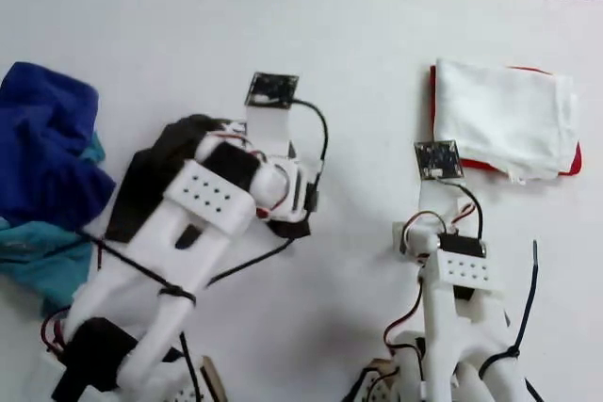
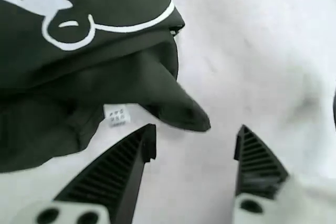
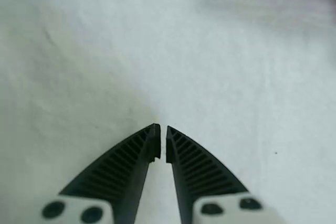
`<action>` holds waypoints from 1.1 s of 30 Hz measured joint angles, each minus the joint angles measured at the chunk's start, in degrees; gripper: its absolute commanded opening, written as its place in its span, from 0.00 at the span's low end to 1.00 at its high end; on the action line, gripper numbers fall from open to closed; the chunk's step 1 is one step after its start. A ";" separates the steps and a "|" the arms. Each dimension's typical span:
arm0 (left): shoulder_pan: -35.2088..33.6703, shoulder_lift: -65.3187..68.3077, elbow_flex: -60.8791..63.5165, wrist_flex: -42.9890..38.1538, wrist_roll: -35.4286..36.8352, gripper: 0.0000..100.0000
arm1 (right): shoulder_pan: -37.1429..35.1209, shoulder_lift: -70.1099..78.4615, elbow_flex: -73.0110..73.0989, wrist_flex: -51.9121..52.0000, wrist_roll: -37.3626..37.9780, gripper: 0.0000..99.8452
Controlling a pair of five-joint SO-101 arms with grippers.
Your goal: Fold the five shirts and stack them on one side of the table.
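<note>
My left claw (image 2: pixel 195 148) is farther from me than my right. It is spread wide and empty, low over the surface (image 1: pixel 367 35), and a pointed flap of the black shirt (image 2: pixel 79 61) lies just ahead of its tips. I judge the step in hand to be catching that flap to start a fold. To do it well, I would slide one finger flat along the surface under the point and close only once the cloth sits deep between the ribbed faces. A nip at the very tip is likely to slip. The small white label (image 2: pixel 116 115) lies beside the flap, and I would not mistake it for a corner. The cloth looks bunched in several layers, so I would take the top layer alone and lift gently to see what comes with it.

My right claw (image 3: pixel 163 142) is pressed together with nothing in it, over bare surface at the lower right of the overhead frame. It could pin the shirt while I pull, but it is well apart from it.

In that frame the black shirt lies left of centre, mostly under my left arm. Beyond it, at the left edge, a blue shirt (image 1: pixel 47 129) and a teal shirt (image 1: pixel 28 251) lie heaped and unfolded. At the upper right a folded white shirt (image 1: pixel 504 120) rests on a red shirt (image 1: pixel 478 166), and I take this to be the stack.
</note>
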 measured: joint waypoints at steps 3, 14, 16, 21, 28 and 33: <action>0.62 0.00 5.36 -7.21 2.46 0.30 | 0.00 0.00 0.00 0.00 0.00 0.03; 4.75 0.00 14.77 -17.76 5.54 0.26 | 0.00 0.00 0.00 0.00 0.00 0.03; 4.75 0.00 14.86 -18.02 5.54 0.26 | 0.00 0.00 0.00 0.00 0.00 0.03; 3.69 0.00 15.38 -19.16 5.54 0.26 | 0.00 0.00 0.00 0.00 0.00 0.03; 1.05 7.91 15.38 -20.84 3.16 0.26 | 0.00 0.00 0.00 0.00 0.00 0.03; 0.97 14.86 10.73 -20.84 2.81 0.26 | 0.00 0.00 0.00 0.00 0.00 0.03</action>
